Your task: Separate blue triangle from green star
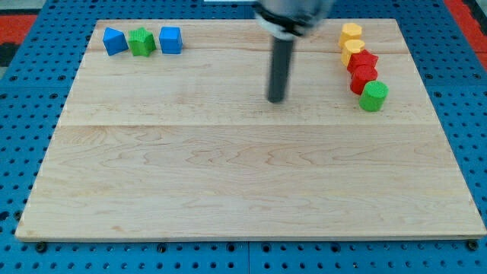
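The blue triangle point(115, 41) sits at the view's top left of the wooden board, touching the green star point(141, 42) on its right. My tip point(275, 100) rests on the board near the middle, well to the right of both blocks and apart from every block. The rod above it is blurred.
A blue cube point(170, 39) stands just right of the green star. At the view's top right a column runs downward: two yellow blocks point(351, 33) point(354, 49), two red blocks point(364, 62) point(363, 78), and a green cylinder point(373, 97). The board point(243, 183) ends on a blue pegboard surround.
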### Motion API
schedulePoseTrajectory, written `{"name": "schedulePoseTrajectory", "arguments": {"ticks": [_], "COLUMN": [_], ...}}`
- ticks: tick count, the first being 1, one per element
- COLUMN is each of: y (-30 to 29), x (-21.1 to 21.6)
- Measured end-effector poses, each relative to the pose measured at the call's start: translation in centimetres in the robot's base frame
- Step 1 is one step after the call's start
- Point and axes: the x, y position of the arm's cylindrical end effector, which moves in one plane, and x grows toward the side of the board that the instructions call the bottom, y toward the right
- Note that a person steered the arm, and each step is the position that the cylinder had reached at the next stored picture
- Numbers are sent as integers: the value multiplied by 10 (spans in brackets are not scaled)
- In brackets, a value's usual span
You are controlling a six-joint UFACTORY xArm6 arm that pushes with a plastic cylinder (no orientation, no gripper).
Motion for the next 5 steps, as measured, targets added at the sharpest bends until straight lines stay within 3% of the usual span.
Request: {"name": "schedulePoseTrajectory", "arguments": {"ticks": [1,2,3,5], "y": [-136,-247,-320,-314], "x": [-58,-58,-52,-66]}}
